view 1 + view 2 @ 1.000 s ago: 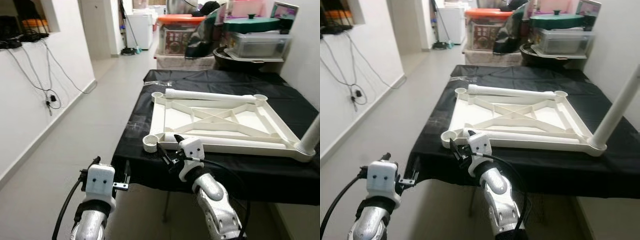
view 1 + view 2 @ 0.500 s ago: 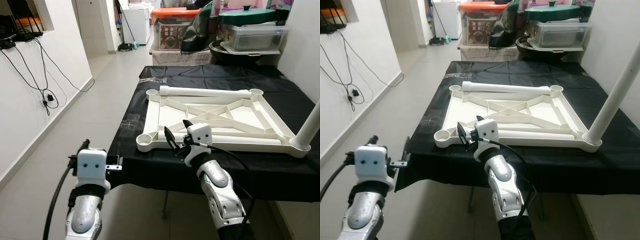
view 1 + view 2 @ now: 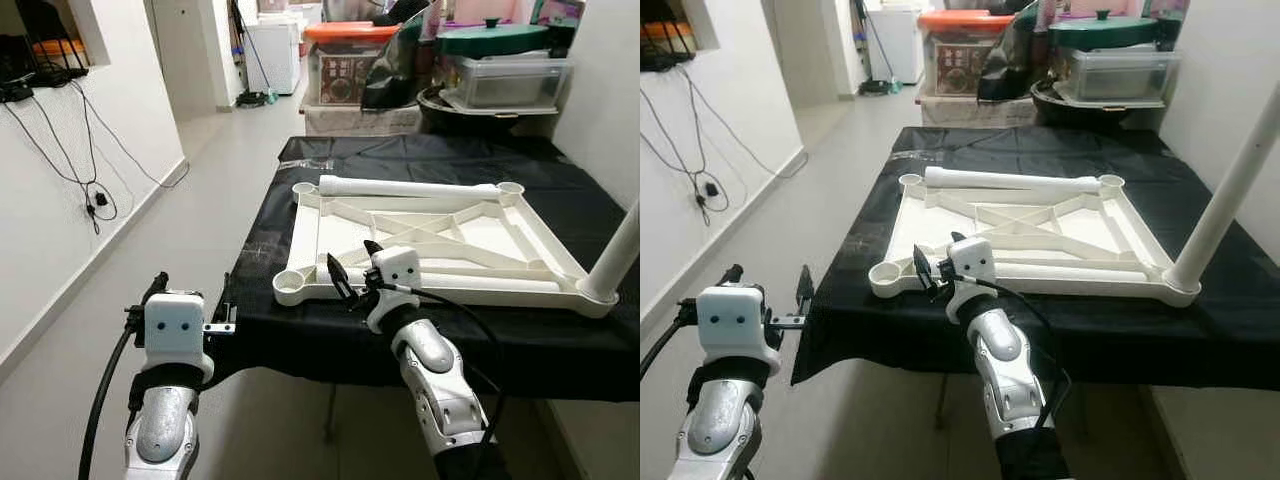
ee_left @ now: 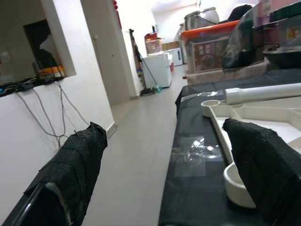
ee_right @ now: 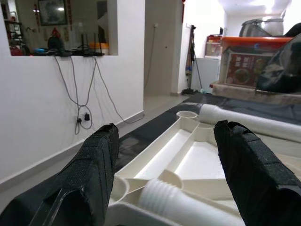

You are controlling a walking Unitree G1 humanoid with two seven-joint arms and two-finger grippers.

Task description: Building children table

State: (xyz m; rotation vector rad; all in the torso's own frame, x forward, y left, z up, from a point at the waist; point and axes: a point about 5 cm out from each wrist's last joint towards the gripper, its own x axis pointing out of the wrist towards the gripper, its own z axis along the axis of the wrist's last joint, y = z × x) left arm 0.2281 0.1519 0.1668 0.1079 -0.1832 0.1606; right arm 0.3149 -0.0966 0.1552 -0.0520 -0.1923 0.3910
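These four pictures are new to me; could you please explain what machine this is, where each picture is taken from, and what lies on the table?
It is a humanoid robot with two silver arms, each ending in two long black fingers. The two wide pictures come from a stereo camera on its head, looking forward and down. The other two come from cameras on its wrists, looking along each arm's own fingers.

Before it stands a table under a black cloth. On the cloth lies a white plastic tabletop, upside down, ribs showing. One leg already stands upright in its near right corner. Two loose legs lie on it: one along the far edge, one near the front.

The right gripper is at the front edge, jaws open above the threaded end of the near leg, holding nothing. The left gripper is off the table's left side, jaws open and empty.
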